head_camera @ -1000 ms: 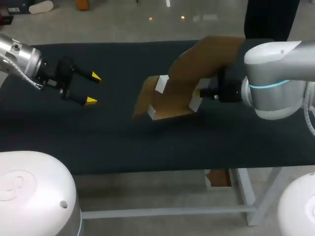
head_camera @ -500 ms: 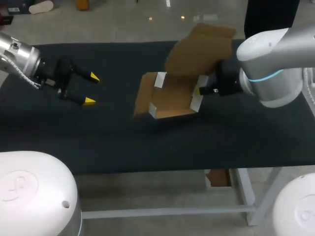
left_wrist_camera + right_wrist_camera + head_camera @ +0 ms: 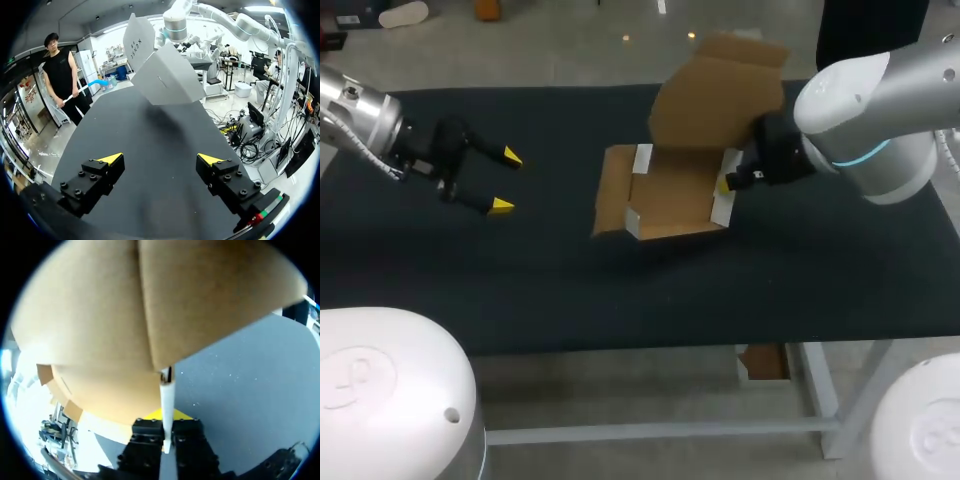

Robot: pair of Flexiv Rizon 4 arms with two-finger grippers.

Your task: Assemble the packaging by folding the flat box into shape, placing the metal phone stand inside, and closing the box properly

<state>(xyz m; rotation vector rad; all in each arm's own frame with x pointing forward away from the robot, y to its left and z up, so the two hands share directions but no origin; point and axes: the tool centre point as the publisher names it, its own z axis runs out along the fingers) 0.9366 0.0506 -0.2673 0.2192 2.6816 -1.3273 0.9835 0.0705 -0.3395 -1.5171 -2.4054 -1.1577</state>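
Observation:
A half-folded cardboard box (image 3: pixel 670 195), brown inside and white outside, is held over the middle of the black table. Its big lid flap (image 3: pixel 715 100) stands up at the far side, and a side flap (image 3: pixel 612 190) lies out on the left. My right gripper (image 3: pixel 725 185) is shut on the box's right wall. In the right wrist view that white wall edge (image 3: pixel 167 400) runs between the fingers of the right gripper (image 3: pixel 167 422), under the brown box panels (image 3: pixel 150 305). My left gripper (image 3: pixel 505 180) is open and holds nothing, well left of the box. The box (image 3: pixel 165 75) is well to the right of the left gripper (image 3: pixel 160 161). No phone stand shows.
Black cloth covers the table (image 3: pixel 550 270), which runs wide to both sides. Bare cloth lies between my left gripper and the box, and along the front edge.
My right arm has turned with the box's wall in its grip. The lid flap has risen more upright and the box is held squarer above the table. The left arm has kept still.

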